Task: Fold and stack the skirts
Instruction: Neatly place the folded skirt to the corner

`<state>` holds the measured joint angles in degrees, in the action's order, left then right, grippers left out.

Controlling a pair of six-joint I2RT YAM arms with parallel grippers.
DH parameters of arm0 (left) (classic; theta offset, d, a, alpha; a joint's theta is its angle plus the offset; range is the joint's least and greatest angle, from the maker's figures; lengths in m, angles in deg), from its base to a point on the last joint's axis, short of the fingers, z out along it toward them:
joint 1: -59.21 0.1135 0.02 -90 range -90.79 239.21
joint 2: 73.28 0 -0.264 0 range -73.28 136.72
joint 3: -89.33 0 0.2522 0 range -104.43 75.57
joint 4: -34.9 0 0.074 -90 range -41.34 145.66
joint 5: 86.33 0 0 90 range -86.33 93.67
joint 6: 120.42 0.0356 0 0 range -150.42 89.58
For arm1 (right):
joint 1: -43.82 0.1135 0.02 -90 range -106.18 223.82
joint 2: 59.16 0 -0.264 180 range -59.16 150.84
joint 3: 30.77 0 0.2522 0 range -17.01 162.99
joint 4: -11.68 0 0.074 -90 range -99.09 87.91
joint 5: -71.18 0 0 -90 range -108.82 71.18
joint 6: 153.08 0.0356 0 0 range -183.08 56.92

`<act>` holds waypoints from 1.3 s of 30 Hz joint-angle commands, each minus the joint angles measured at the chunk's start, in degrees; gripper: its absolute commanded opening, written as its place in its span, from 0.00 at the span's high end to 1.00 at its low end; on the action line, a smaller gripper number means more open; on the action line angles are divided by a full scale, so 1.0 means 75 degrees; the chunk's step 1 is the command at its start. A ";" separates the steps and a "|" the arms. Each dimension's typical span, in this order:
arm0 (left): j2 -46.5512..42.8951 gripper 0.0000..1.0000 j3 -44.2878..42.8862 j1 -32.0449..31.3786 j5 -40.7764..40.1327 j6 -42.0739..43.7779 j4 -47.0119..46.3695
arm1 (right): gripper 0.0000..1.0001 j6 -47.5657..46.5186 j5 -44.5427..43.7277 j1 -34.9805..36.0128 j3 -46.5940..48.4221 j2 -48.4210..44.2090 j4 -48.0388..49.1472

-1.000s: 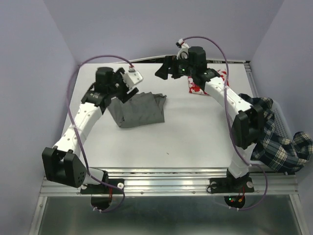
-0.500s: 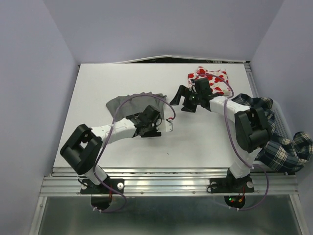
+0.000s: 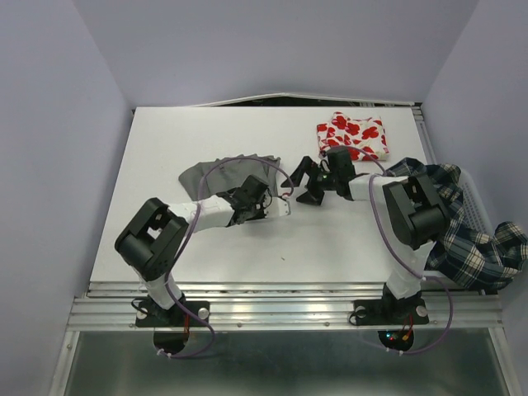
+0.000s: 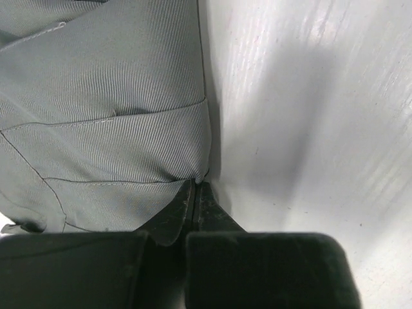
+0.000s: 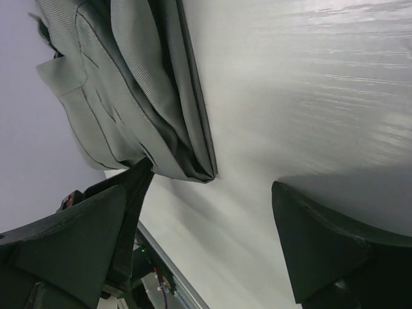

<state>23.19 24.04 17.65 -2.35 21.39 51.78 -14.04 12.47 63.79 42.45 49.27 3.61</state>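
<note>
The grey skirt [image 3: 216, 173] lies crumpled left of the table's middle. My left gripper [image 3: 254, 198] is low at its near right edge. In the left wrist view the left gripper [image 4: 195, 185] is shut, and a corner of the grey skirt's [image 4: 109, 129] hem runs into the tips. My right gripper [image 3: 299, 183] stands open just right of the skirt. In the right wrist view the right gripper [image 5: 212, 219] has the folded grey edge [image 5: 148, 96] beside its left finger [image 5: 122, 212]. The red-print white skirt [image 3: 353, 136] lies folded at the back right. The plaid skirt [image 3: 462, 235] hangs over the right side.
A white mesh basket [image 3: 473, 196] stands at the table's right edge under the plaid cloth. Purple cables loop over both arms. Walls close in on the left, back and right. Bare tabletop [image 3: 330, 247] runs along the near edge.
Both arms came down from the back to the grey skirt's right edge. The left gripper shut at the hem corner. The red-print skirt is uncovered now.
</note>
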 commanded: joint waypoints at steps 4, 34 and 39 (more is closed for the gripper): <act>-0.0826 1.00 -0.0325 0.0642 0.1517 -0.0252 0.0018 | 0.00 0.0657 0.0481 0.0466 -0.0312 0.0566 0.2345; -0.1120 1.00 -0.0735 0.1405 0.3217 -0.0205 0.0581 | 0.00 0.3048 -0.0514 0.1990 0.0509 0.3039 0.5920; -0.1026 1.00 -0.0782 0.1405 0.3334 -0.0182 0.0569 | 0.03 0.3060 -0.0937 0.2131 0.0755 0.3426 0.6003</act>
<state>17.09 20.79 28.20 19.42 19.64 56.85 11.55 10.90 78.36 47.26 69.88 50.73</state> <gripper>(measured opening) 0.025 0.979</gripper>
